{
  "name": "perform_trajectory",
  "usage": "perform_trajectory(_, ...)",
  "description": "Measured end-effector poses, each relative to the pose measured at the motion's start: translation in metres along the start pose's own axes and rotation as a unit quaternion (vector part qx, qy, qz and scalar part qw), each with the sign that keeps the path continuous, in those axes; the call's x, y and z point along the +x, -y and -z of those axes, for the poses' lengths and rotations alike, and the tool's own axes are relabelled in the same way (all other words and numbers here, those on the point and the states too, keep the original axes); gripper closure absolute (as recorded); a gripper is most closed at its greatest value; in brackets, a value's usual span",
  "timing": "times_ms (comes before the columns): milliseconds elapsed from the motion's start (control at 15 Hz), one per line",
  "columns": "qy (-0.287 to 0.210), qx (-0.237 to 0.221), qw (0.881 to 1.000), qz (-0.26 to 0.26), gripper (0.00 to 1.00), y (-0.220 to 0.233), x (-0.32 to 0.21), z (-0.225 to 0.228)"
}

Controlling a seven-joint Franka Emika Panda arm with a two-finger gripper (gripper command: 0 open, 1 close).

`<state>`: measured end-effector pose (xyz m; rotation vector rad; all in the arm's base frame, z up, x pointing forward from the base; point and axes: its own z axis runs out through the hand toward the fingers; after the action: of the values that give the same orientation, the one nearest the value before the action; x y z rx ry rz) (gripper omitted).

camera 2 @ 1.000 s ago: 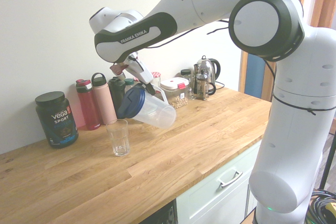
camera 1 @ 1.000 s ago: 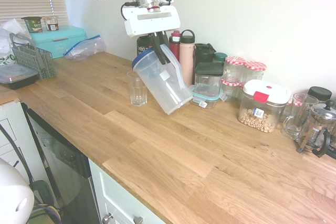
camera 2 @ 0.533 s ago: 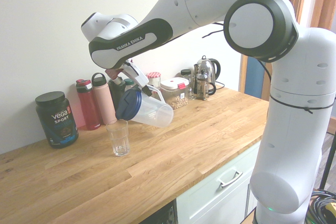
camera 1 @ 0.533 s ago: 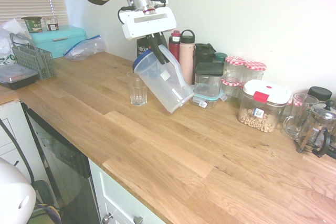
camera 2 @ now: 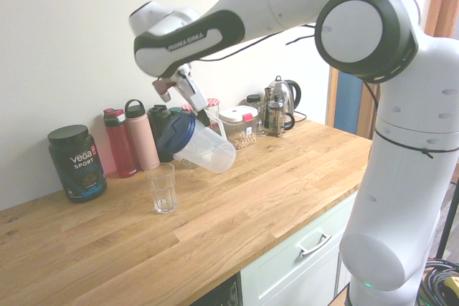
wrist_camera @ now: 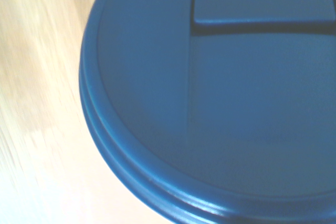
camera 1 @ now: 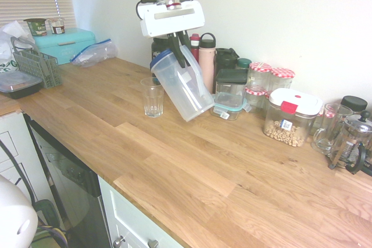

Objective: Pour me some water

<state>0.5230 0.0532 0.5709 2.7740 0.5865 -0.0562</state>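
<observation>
Gripper (camera 1: 179, 50) clamped on the clear pitcher's (camera 1: 182, 86) handle; pitcher tilted in the air, blue lid (wrist_camera: 210, 93) toward the drinking glass (camera 1: 153, 97) near the countertop's (camera 1: 192, 172) back edge. Get the spout over the glass rim, then tip slowly.

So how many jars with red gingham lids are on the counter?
4. Two stacks of two jars stand side by side against the wall, behind the white-lidded container. More could be hidden behind other items.
</observation>
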Motion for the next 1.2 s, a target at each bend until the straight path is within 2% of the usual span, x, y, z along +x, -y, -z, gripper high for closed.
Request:
perform_trajectory(267, -0.013, 0.092, 0.991, -0.101, 1.0, -0.07, -0.051, 0.01)
perform_trajectory(533, -0.025, 0.154, 0.966, -0.205, 1.0, -0.138, -0.099, -0.004)
perform_trajectory(800, -0.037, 0.203, 0.928, -0.309, 1.0, -0.173, -0.137, -0.045)
perform_trajectory(1000, -0.052, 0.223, 0.894, -0.384, 1.0, -0.174, -0.147, -0.085)
perform_trajectory(1200, -0.076, 0.223, 0.862, -0.45, 1.0, -0.168, -0.171, -0.121)
